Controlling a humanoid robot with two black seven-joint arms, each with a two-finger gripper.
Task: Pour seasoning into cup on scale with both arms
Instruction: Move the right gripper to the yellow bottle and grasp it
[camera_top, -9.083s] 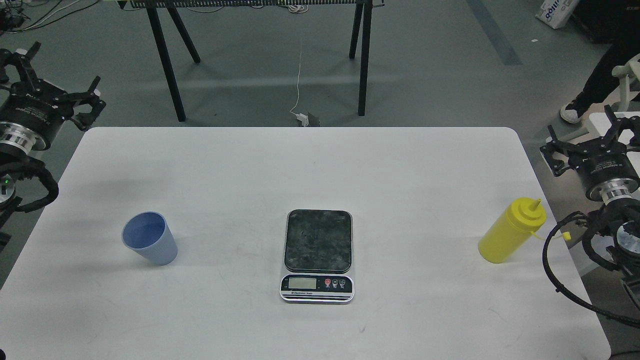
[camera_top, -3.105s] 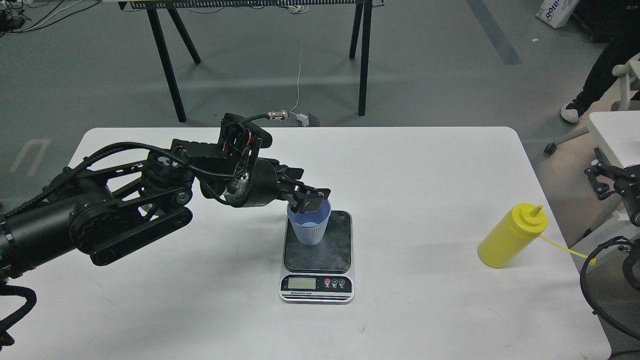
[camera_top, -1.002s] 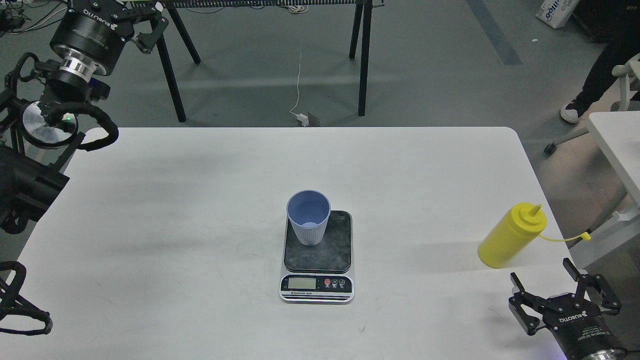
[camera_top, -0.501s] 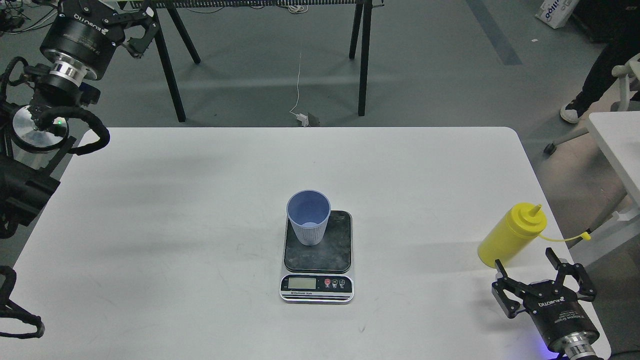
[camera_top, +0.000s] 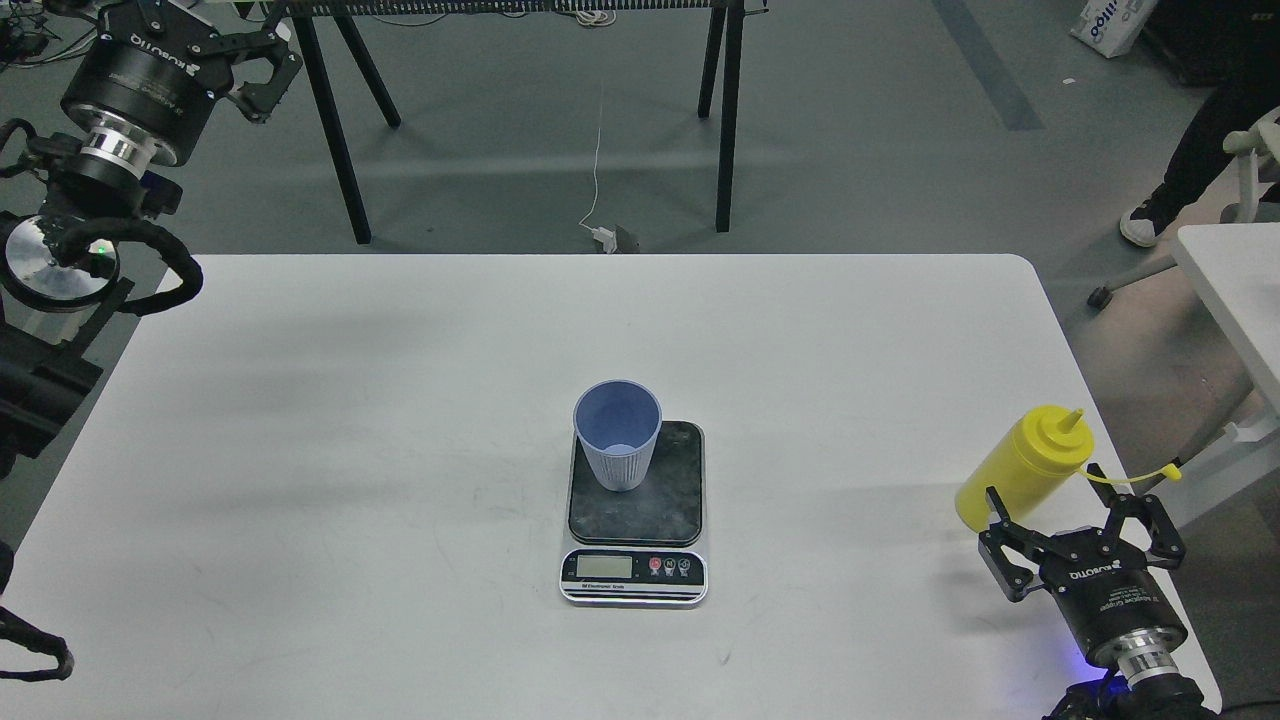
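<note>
Fingers (camera_top: 1000, 510) of the right gripper (camera_top: 1070, 520) spread wide, black, angular, just short of the seasoning (camera_top: 1022, 462), a smooth yellow squeeze bottle with pointed nozzle, near the table's (camera_top: 400, 420) right edge. Left gripper (camera_top: 215, 40) raised beyond the far-left corner, fingers parted, holding nothing. Ribbed light-blue tapered cup (camera_top: 617, 433) stands upright on the scale's (camera_top: 636, 512) dark mottled plate.
</note>
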